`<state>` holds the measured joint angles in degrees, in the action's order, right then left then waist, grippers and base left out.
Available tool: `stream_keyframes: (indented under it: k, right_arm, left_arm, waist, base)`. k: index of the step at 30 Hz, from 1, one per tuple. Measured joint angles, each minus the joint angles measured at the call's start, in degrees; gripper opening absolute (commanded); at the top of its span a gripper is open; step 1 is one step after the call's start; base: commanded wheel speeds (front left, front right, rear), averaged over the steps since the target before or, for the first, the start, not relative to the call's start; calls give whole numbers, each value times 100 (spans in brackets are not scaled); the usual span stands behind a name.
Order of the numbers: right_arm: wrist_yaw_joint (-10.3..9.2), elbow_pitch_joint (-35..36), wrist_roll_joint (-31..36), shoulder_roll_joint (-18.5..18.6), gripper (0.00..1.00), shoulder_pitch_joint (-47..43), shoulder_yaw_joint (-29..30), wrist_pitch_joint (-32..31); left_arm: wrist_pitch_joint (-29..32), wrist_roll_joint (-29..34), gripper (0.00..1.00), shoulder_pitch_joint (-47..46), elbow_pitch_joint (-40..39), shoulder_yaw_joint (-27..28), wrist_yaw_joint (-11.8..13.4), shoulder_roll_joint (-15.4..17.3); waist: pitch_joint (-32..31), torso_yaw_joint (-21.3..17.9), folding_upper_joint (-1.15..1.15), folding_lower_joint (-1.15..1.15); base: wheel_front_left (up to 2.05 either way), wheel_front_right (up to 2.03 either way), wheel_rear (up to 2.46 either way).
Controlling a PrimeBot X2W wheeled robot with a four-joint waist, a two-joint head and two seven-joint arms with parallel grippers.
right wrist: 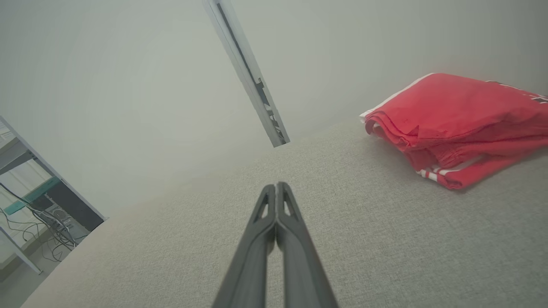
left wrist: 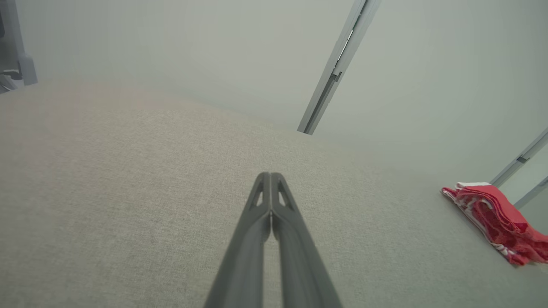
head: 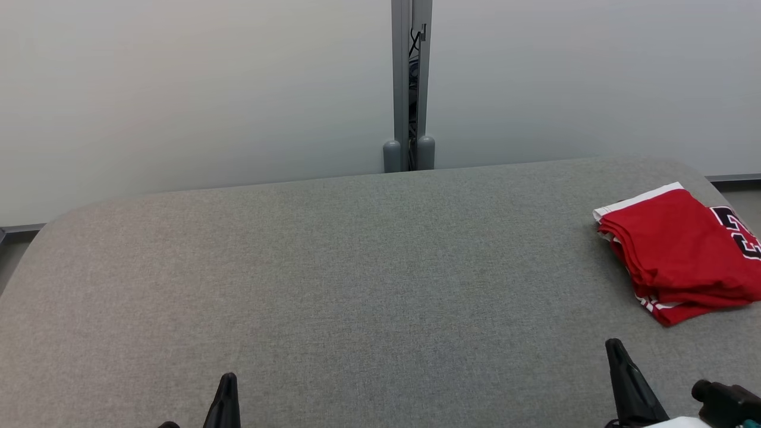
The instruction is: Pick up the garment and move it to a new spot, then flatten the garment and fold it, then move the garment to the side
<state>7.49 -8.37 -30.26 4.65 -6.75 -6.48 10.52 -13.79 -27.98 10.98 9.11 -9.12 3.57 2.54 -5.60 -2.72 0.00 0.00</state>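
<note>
Red garment (head: 678,255) folded at table (head: 333,267) right edge; left pincer (head: 228,380), right pincer (head: 615,348) clenched (both empty).

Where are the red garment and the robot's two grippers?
red garment (head: 675,249), head view, its top fold.
left gripper (left wrist: 270,176), left wrist view, between its shut fingertips.
right gripper (right wrist: 277,186), right wrist view, between its shut fingertips.

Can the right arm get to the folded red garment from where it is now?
Probably yes: the right gripper, shut and empty, is near the folded red garment, with only bare grey surface between them. It must open first.
</note>
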Motion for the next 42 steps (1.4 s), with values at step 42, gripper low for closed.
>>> stream_keyframes:
  k: [42]
  right_arm:
    - [-2,389,-3610,281,0,-153,978,-1117]
  left_arm:
    - [277,-3215,0,-193,-471,-96,-503,31]
  waist:
    - [212,102,0,0]
  base:
    - [0,0,0]
